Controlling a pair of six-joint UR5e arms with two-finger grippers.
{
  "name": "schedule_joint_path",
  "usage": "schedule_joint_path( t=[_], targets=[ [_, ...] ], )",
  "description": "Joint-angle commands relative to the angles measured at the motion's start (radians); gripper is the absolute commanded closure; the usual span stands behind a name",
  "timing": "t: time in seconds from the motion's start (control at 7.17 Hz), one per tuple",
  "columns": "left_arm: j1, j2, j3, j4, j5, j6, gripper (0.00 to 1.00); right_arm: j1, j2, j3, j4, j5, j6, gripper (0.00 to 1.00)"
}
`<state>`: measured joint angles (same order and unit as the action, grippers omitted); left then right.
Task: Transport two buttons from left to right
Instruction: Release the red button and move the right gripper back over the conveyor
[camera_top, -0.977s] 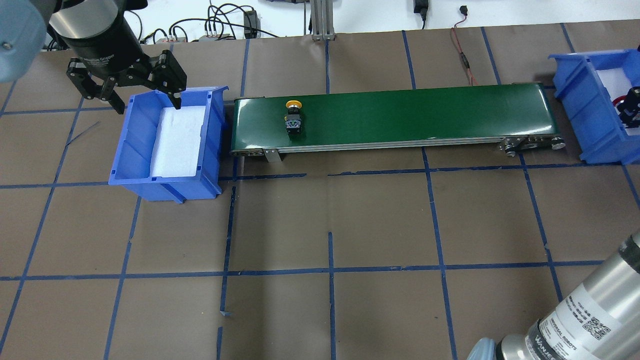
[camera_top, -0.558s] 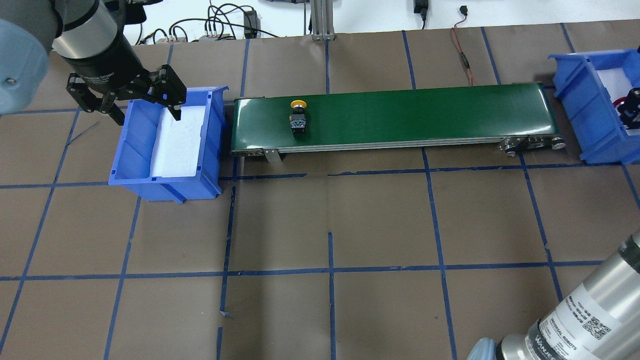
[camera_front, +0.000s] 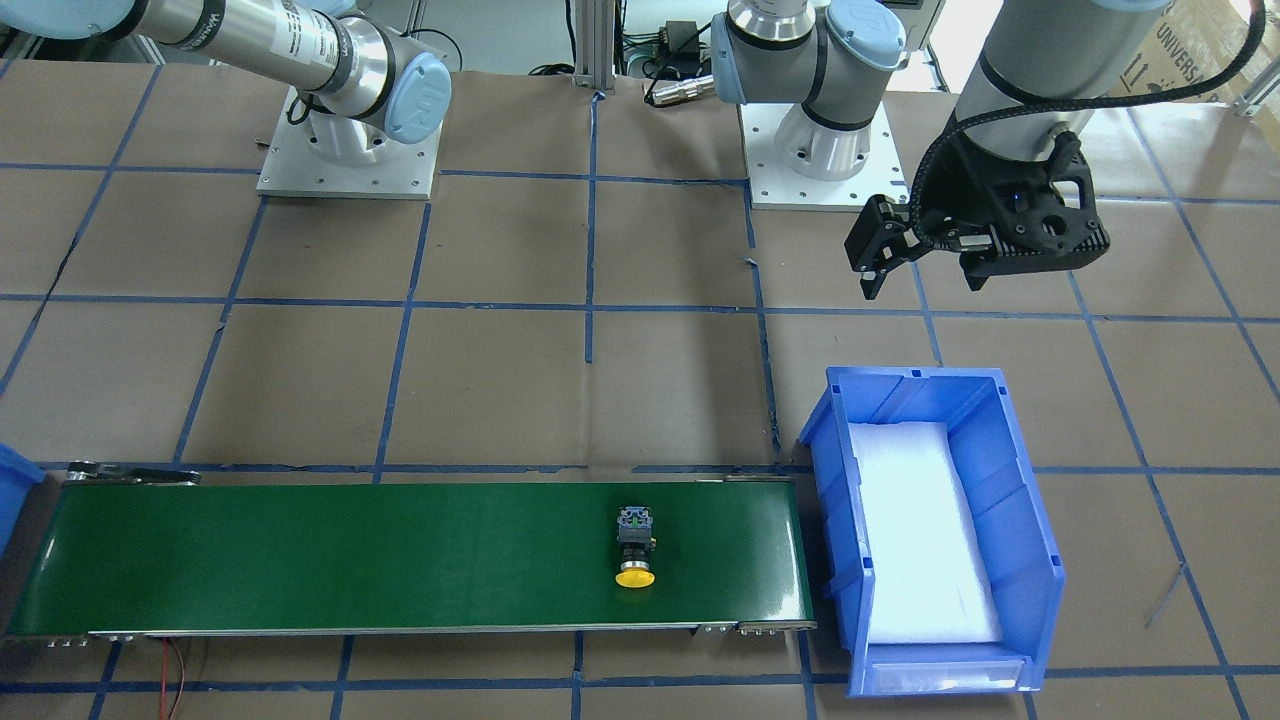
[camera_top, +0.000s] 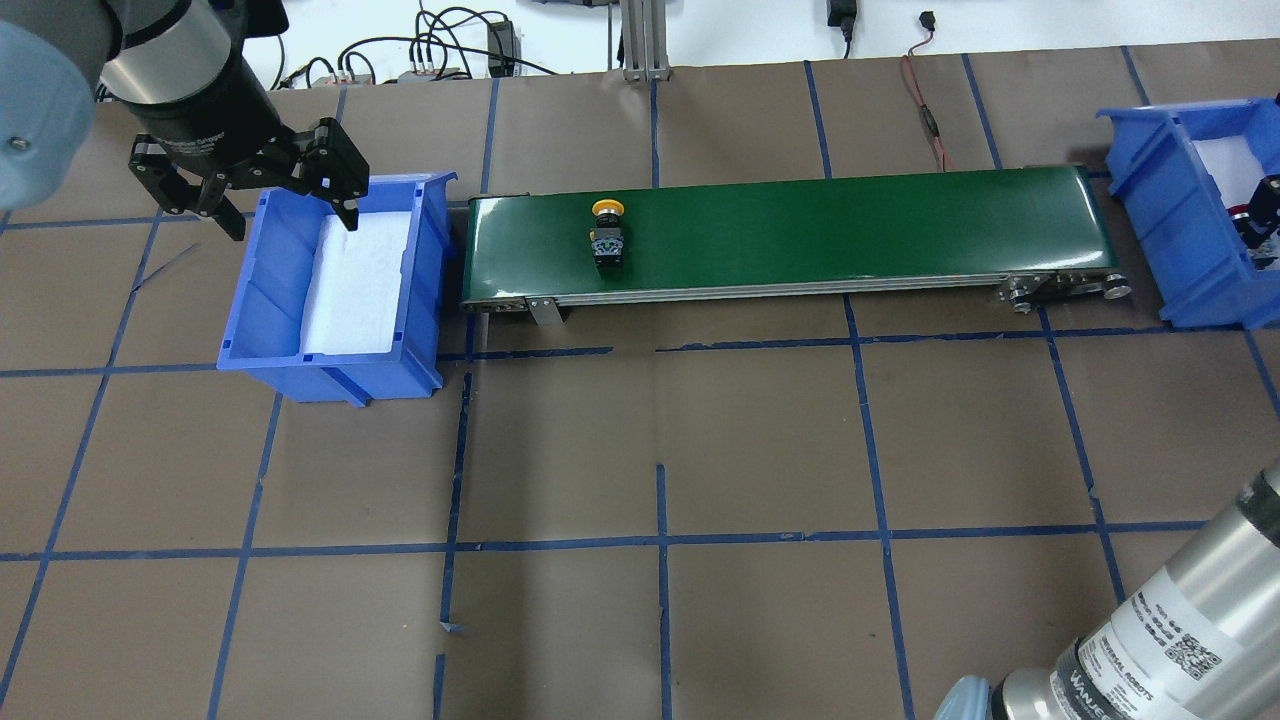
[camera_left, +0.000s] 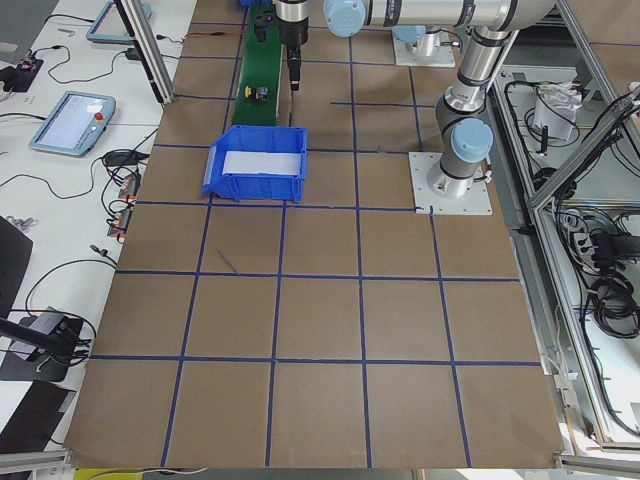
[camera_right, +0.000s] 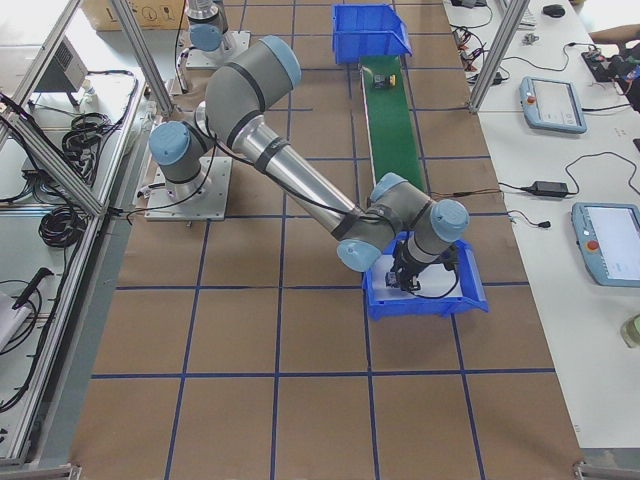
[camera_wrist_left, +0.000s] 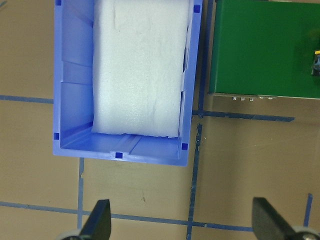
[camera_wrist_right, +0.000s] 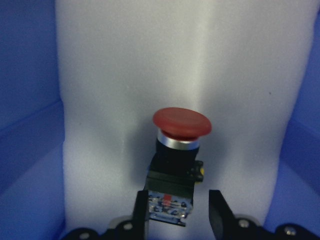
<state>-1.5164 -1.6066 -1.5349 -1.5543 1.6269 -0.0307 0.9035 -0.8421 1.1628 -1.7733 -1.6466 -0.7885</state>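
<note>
The yellow button (camera_top: 608, 235) lies on its side on the green conveyor belt (camera_top: 820, 230), near its left end; it also shows in the front view (camera_front: 635, 551). The red button (camera_wrist_right: 176, 155) lies on white foam in the right blue bin (camera_top: 1150, 200). My right gripper (camera_wrist_right: 178, 212) is low in that bin, its fingers astride the red button's body, with a small gap on one side. My left gripper (camera_top: 293, 225) is open and empty, raised over the far left corner of the left blue bin (camera_top: 330, 380).
The left bin (camera_front: 940, 385) holds only white foam (camera_wrist_left: 140, 65). The conveyor (camera_front: 300, 560) spans the two bins. Cables (camera_top: 925, 110) lie behind the belt. Blue tape lines cross the brown table. My right arm (camera_top: 1170, 630) reaches in at the near right.
The yellow button has travelled a little to the right on the belt. My left gripper has drifted slightly back and left, still open. The right gripper stays in the right bin.
</note>
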Motion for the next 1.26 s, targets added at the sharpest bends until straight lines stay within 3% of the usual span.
schedule_joint_path(
  t=[0.0, 0.7, 0.98, 1.12],
  targets=[
    [-0.002, -0.004, -0.004, -0.003, -0.001, 0.000, 0.00, 0.000, 0.000, -0.002, 0.000, 0.001, 0.000, 0.47],
    [-0.001, -0.004, -0.010, 0.002, -0.009, 0.000, 0.00, 0.052, -0.139, -0.028, 0.067, 0.040, -0.003, 0.46],
    [-0.001, -0.006, -0.008, -0.003, -0.006, -0.002, 0.00, 0.122, -0.196, -0.028, 0.109, 0.068, -0.002, 0.35],
    [-0.001, -0.003, -0.010, -0.003, -0.006, -0.002, 0.00, 0.159, -0.230, -0.025, 0.126, 0.080, 0.002, 0.35]
  ],
)
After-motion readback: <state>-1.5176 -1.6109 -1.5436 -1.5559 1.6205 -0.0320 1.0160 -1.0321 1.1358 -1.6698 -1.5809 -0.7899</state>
